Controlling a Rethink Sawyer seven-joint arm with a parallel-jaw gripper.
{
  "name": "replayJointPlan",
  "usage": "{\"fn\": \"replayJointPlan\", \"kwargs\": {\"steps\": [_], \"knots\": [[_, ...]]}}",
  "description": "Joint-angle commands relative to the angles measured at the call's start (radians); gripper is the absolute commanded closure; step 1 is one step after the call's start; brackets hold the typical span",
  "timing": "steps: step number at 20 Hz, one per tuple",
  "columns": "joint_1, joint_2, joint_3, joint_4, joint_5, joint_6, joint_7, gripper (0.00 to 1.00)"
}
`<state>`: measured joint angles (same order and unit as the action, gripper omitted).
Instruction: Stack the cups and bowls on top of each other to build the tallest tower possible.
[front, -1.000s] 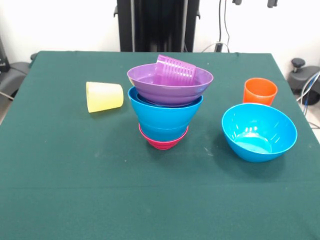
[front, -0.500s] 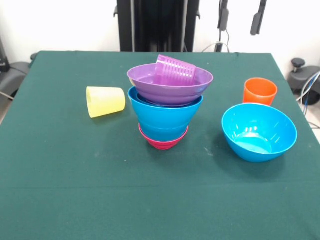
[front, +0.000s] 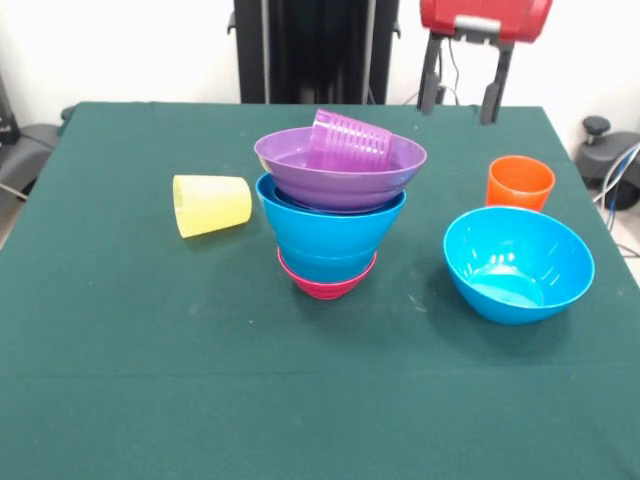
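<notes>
The tower stands mid-table: a magenta bowl (front: 327, 284) at the base, blue bowls (front: 331, 232) nested above, a wide purple bowl (front: 340, 173) on top. A purple cup (front: 350, 139) lies tilted on its side in the purple bowl. A yellow cup (front: 210, 205) lies on its side to the left. An orange cup (front: 520, 183) stands upright at the right. A loose blue bowl (front: 518, 264) sits in front of it. My gripper (front: 459, 106) hangs open and empty above the table's far right, behind the orange cup.
The green table (front: 150, 380) has its far edge just behind the gripper. The black pedestal (front: 315, 50) stands at the far side. Cables and a chair base (front: 605, 140) lie off the right edge.
My gripper has come down into view from the top edge, its red body now showing. The yellow cup rolled slightly toward the camera early on. Nothing else moved.
</notes>
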<state>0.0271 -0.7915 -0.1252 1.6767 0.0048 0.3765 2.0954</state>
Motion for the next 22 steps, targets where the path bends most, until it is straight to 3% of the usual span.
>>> {"fn": "replayJointPlan", "kwargs": {"steps": [1,6,10,18,22], "knots": [[0.02,0.123,0.02,-0.061,0.016,-0.055,0.164,0.0],[0.029,0.194,0.007,-0.098,0.016,-0.08,0.158,0.0],[0.052,0.205,-0.004,-0.101,0.027,-0.092,0.174,0.0],[0.152,0.113,-0.057,-0.133,0.104,0.095,0.219,0.0],[0.165,0.068,-0.081,-0.13,0.117,0.16,0.19,0.0]]}}
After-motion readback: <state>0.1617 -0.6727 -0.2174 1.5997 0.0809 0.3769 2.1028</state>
